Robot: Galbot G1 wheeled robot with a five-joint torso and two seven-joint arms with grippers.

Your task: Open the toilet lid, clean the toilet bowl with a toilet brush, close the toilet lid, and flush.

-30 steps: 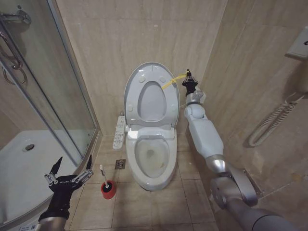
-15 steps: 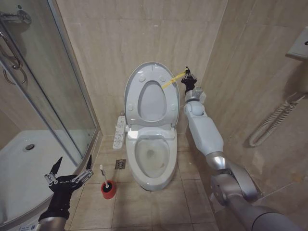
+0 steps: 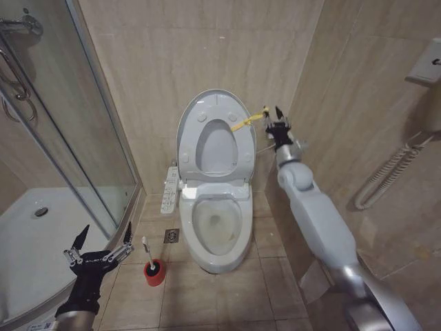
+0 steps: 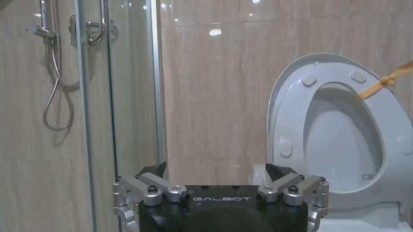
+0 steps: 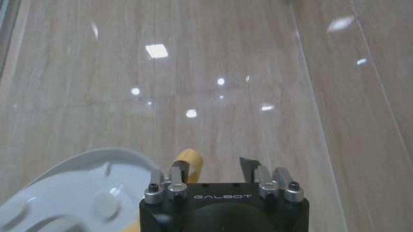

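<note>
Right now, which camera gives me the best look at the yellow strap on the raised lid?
The head view: the yellow strap runs from the upright toilet lid toward the open right gripper, full length visible. The left wrist view catches only a short piece at the lid's edge. The right wrist view shows its end between the fingers.

toilet lid (image 3: 216, 134) upright, toilet bowl (image 3: 218, 227) open

"GALBOT" on left hand (image 4: 219, 181) and right hand (image 5: 216, 169).
</note>
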